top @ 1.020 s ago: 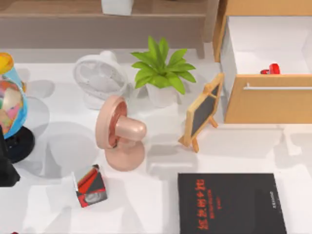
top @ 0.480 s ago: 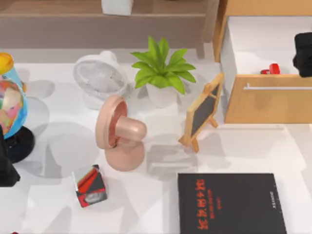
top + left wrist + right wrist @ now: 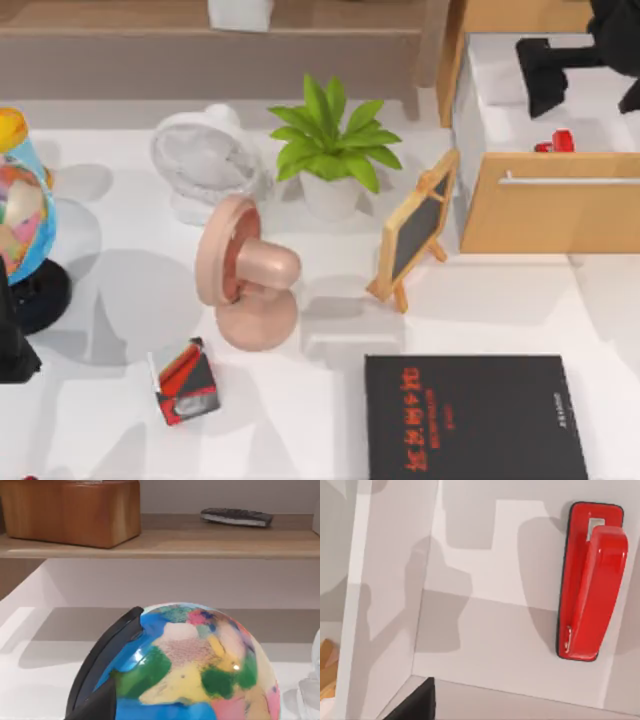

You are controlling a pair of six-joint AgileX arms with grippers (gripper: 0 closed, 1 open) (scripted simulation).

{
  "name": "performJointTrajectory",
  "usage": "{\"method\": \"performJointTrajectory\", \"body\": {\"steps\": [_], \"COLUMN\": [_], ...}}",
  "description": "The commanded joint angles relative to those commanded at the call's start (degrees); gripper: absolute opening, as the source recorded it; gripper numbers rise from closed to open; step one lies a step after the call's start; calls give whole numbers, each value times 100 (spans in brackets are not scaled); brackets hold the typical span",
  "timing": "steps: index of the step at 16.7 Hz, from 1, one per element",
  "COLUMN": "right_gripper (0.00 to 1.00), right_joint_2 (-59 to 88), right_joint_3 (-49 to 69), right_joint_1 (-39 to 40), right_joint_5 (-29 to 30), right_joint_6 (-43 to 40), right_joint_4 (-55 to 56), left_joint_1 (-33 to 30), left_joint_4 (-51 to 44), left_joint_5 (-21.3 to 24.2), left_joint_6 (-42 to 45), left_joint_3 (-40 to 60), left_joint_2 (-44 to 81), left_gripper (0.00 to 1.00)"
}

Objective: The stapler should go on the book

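Where drawer gapes: one stapler (image 3: 556, 142), no book.

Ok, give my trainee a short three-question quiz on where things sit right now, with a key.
1. True or false: the small bright red stapler lies on the large flat black book.
2. What holds the stapler? A) the open white-lined wooden drawer B) the shelf C) the table
3. Fill in: the small wood-framed chalkboard stands between the green potted plant and the ____.

Key: 1 false, it lies in the drawer, where the right arm's gripper hangs above it; 2 A; 3 drawer. The left arm sits parked at the table's left edge by the colourful globe.
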Motion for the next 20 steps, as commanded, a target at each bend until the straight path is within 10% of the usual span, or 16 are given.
{"method": "performJointTrajectory", "body": {"steps": [20], "right_gripper": [100], "right_joint_2": [1767], "right_joint_3": [1584], "right_joint_1": [-99], "right_joint_5": [427], "right_joint_6": [258], "right_joint_4": [-828], "left_joint_1": [0], "left_joint_4": [0], "left_joint_5": [0], "left_joint_6": [0], "left_joint_3": [0], "left_joint_2": [0], "left_gripper": [100]}}
